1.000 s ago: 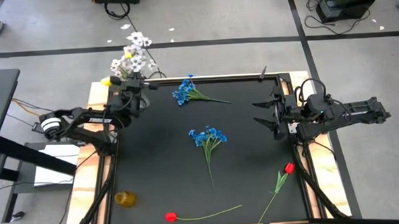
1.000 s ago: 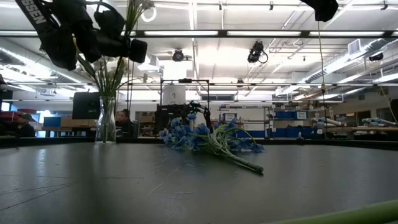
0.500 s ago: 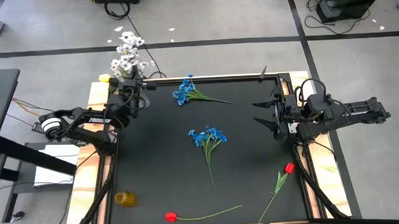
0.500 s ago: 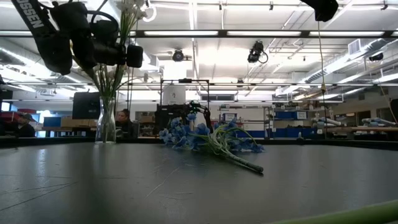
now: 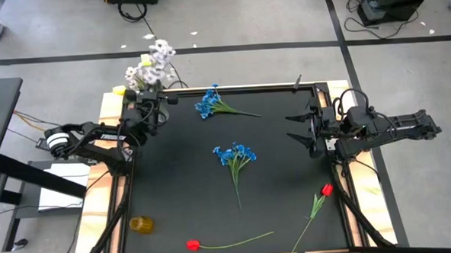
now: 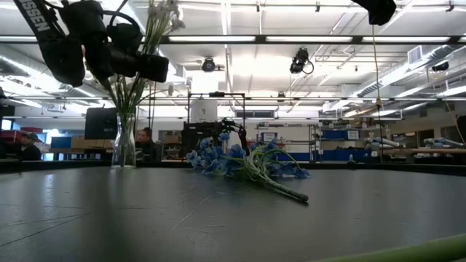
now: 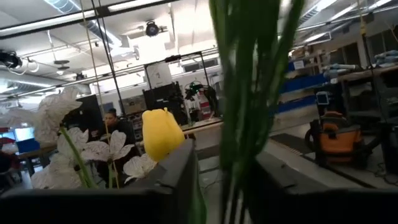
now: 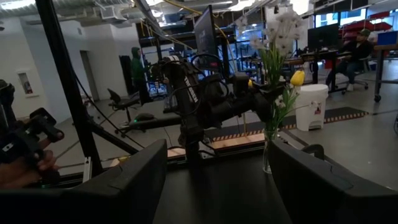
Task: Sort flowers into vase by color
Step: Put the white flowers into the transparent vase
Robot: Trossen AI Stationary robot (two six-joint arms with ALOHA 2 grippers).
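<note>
White blossom stems (image 5: 151, 62) stand in the clear glass vase (image 6: 124, 143), upper left; my left gripper (image 5: 149, 99) hugs their stalks, jaw state unclear. Right gripper (image 5: 300, 128) waits, spread wide.

Table top (image 5: 182, 182): black mat, framed by pale wooden edging.
Amber object (image 5: 141, 224): small, yellowish, on the mat near its near-left corner; too small to tell what it is.
Floor tape (image 5: 283, 45): dark lines on the grey floor past the table's far side.
White bin (image 8: 309, 106): on the floor beyond the table.
Seated person (image 8: 356, 51): at a desk in the background.
Ceiling lights (image 6: 240, 38): long strips overhead.
</note>
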